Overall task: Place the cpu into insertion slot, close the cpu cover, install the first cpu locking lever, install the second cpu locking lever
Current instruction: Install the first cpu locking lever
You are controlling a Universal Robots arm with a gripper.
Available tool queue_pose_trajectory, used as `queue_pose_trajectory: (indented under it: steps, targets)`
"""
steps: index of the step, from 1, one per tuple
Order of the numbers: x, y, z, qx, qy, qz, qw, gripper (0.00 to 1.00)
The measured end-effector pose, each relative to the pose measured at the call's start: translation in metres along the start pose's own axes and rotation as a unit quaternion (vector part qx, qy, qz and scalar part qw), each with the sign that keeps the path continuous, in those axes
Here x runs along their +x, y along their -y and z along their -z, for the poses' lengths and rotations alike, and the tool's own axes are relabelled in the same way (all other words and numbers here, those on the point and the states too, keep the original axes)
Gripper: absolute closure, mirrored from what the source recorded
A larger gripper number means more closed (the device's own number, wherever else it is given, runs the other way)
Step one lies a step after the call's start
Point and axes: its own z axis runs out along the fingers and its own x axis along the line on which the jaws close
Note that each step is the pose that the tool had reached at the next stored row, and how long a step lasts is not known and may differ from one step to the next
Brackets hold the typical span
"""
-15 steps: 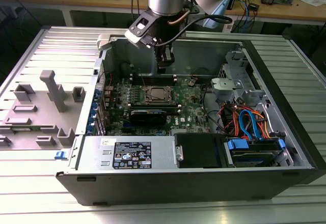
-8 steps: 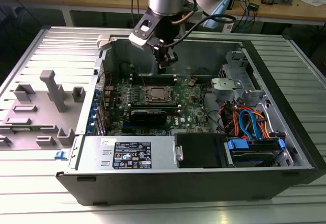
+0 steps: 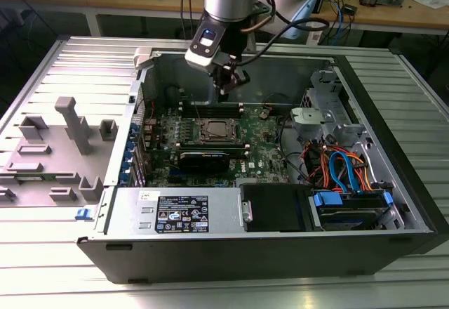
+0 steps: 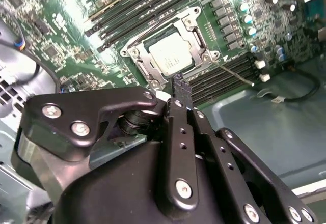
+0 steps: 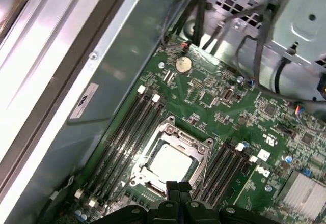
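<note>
The cpu (image 4: pixel 170 53) (image 5: pixel 170 163), a dull silver square, lies in the insertion slot (image 3: pixel 216 130) on the green motherboard. The cpu cover (image 4: pixel 197 39) (image 5: pixel 202 149) lies flat around it as a silver frame. A thin metal locking lever (image 4: pixel 235 74) sticks out from one corner of the socket, over the black memory slots. My gripper (image 3: pixel 226 88) (image 4: pixel 180 85) (image 5: pixel 178 187) hangs above the socket's edge, a little toward the case's back wall. Its black fingers are pressed together with nothing between them.
The motherboard sits inside an open computer case (image 3: pixel 84 242) on a ribbed metal table. A black card (image 3: pixel 203 158) lies just in front of the socket. Drive cage and coloured cables (image 3: pixel 344 172) fill the exterior view's right. A grey fixture block (image 3: pixel 70 123) stands at the exterior view's left.
</note>
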Motion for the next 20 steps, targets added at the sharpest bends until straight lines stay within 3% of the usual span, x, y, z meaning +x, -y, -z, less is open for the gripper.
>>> queue_pose_trajectory:
  steps: [5,20]
  targets:
    - [0.0,0.0,0.0,0.0002,0.0,0.036,0.9993,0.89]
    - [0.0,0.0,0.0,0.0003,0.0,0.04,0.9992,0.89]
